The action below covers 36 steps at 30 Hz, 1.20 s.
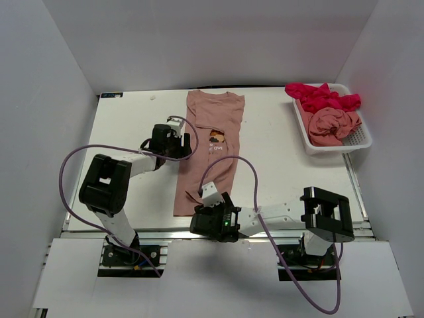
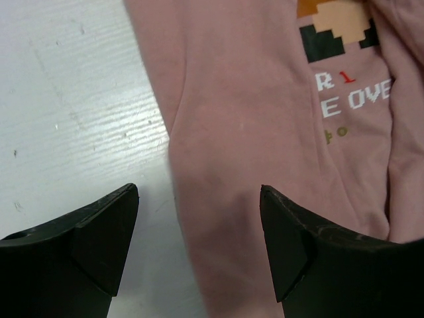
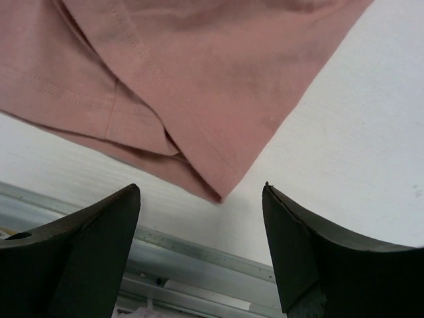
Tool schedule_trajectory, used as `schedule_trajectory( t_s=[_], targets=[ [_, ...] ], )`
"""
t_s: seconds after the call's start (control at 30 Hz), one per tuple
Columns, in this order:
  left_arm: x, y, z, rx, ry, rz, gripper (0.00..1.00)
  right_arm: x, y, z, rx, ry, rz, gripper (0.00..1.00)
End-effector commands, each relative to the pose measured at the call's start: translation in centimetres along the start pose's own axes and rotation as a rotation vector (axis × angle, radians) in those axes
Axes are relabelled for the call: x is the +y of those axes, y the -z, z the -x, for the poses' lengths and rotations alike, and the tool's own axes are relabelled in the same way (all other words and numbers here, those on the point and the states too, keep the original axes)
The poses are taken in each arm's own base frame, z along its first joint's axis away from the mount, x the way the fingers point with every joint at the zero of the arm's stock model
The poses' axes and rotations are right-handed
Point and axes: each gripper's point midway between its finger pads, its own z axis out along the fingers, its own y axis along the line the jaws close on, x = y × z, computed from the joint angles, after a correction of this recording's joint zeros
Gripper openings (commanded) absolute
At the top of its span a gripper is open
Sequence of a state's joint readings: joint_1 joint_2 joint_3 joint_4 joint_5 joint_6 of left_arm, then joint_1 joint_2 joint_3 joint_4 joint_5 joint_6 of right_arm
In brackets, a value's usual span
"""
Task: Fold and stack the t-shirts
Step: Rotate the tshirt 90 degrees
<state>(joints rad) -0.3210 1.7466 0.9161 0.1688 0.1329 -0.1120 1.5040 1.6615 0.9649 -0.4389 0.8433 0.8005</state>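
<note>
White walls [image 1: 199,40] box in a pale table [image 1: 132,119] on three sides. The long salmon-pink t-shirt [image 1: 212,112] lies flat down the middle of the table, collar toward the back wall, its sides folded in to make a narrow strip. Bare tabletop runs wide to the left of this shirt and more narrowly to its right, up to a white mesh basket [image 1: 363,142] in the far right corner. The basket holds a magenta t-shirt [image 1: 321,96] bunched over its back rim and a crumpled pink t-shirt [image 1: 331,124] in front of that. The left gripper [image 2: 199,189] hangs over the flat shirt's left edge, level with the pixel print [image 2: 338,33], jaws spread wide, one finger over bare table and the other over cloth, holding nothing. The right gripper [image 3: 201,187] sits at the shirt's near end, jaws likewise apart and empty, straddling what seems to be a hem corner, just short of the metal rail [image 3: 199,265] along the table's front edge. Purple cables [image 1: 66,165] loop beside both arms, one arching over the shirt's lower half.
</note>
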Motion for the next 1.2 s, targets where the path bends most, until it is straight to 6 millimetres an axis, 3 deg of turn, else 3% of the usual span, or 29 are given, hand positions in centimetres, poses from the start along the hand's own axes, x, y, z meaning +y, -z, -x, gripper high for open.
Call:
schedule_trajectory(
  t_s=[0.0,0.5,0.67,0.93,1.17],
  targets=[
    [0.4,0.2,0.8,-0.051,-0.017,0.017,0.83,-1.5,0.5,2.0,-0.082,0.002,-0.067,0.79],
    [0.4,0.0,1.3,-0.064,-0.022,0.021,0.83,-1.1,-1.8,-0.6,-0.022,0.045,-0.102,0.79],
    [0.5,0.0,1.5,-0.072,-0.027,0.023,0.83,-1.7,-2.4,-0.5,-0.018,0.050,-0.136,0.79],
    [0.6,-0.3,1.3,-0.061,-0.029,0.026,0.83,-2.3,-1.6,0.9,-0.050,0.052,-0.154,0.79],
    [0.4,-0.5,1.3,-0.061,-0.020,0.016,0.83,-3.1,-2.4,0.1,-0.032,0.082,-0.194,0.79]
  ],
)
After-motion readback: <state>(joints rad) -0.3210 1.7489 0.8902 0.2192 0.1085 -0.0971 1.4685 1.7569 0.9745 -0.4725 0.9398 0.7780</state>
